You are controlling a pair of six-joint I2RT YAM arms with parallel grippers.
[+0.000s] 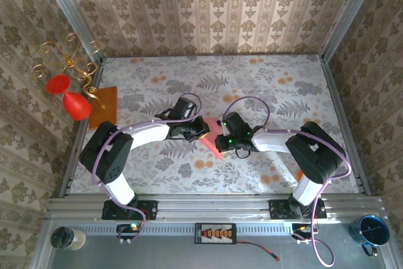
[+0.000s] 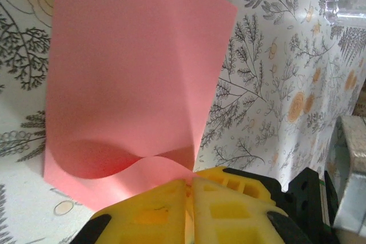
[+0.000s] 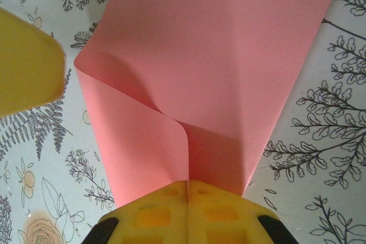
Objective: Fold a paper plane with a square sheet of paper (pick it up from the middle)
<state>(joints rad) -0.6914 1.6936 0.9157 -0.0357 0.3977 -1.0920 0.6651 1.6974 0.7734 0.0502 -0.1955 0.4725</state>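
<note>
Your salmon-pink sheet of paper (image 1: 212,143), thin and partly folded, hangs just above the flower-patterned table (image 1: 283,92), held by your right gripper alone. From above it narrows to one sharp point aimed at the arm bases, and its long axis runs from that point away towards the far wall.

Your right gripper (image 3: 187,186) has its yellow jaws pressed together on the narrow end. From there the sheet fans out ahead of the fingertips, with one flap curled over on their left. Your left gripper (image 2: 190,184) is just closing on an edge of the sheet, which bows upward just ahead of its jaws and then lies flat beyond.

Well off to the left of your left gripper lies one darker orange rectangular sheet (image 1: 104,106), and beside it stands one gold wire stand (image 1: 70,61) with two red pieces (image 1: 77,105).

You have one pink sheet, one orange sheet and two grippers.
</note>
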